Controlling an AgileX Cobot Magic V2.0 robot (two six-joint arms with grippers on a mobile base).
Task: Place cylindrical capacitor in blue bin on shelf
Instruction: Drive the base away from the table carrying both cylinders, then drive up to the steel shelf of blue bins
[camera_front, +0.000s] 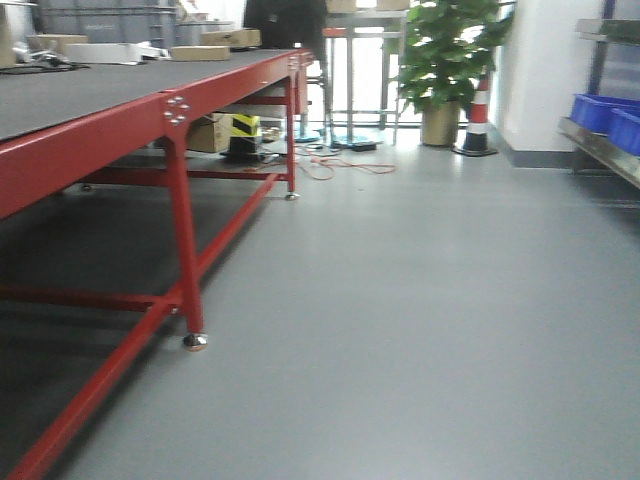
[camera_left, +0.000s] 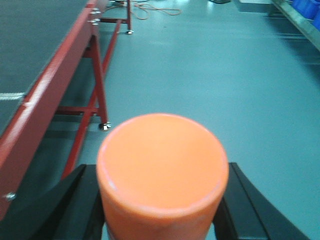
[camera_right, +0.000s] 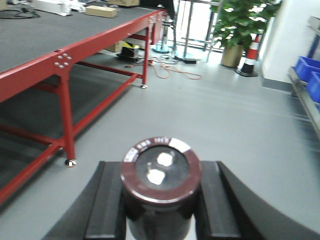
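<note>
**Counter** (camera_front: 90, 95): red steel frame, dark grey top. Long edge running from near left to far middle of the front view. Legs on small round feet, low stretcher rails beneath.

**Floor** (camera_front: 420, 300): pale grey. Broad open lane along the right of the counter's long edge, bare for most of the counter's length.

**Cylindrical capacitor** (camera_right: 161, 170): near-black body, maroon rim, two bright terminals on the upturned end. Gripped between the right jaws, closed on its sides. Held over the floor, right of the counter's edge and clear of it.

**Orange cylinder** (camera_left: 162, 170): smooth flat top. Clamped between the left jaws, closed on its sides. Over the floor, just right of the counter's red rail.

**Shelf** (camera_front: 600, 150): shiny steel rail, across the open lane from the counter, cut off by the frame edge.

**Blue bins** (camera_front: 603, 112): two visible, side by side on that shelf, well apart from the capacitor.

**Potted plant** (camera_front: 450, 50) and **striped traffic cone** (camera_front: 478, 120): beyond the counter's far end, beside the white wall.

**Orange cable** (camera_front: 340, 165): looped on the floor near the counter's far leg.

**Cardboard boxes** (camera_front: 230, 38): on the counter's far end.

**Yellow-and-black striped box** (camera_front: 243, 128): under the counter's far end.
</note>
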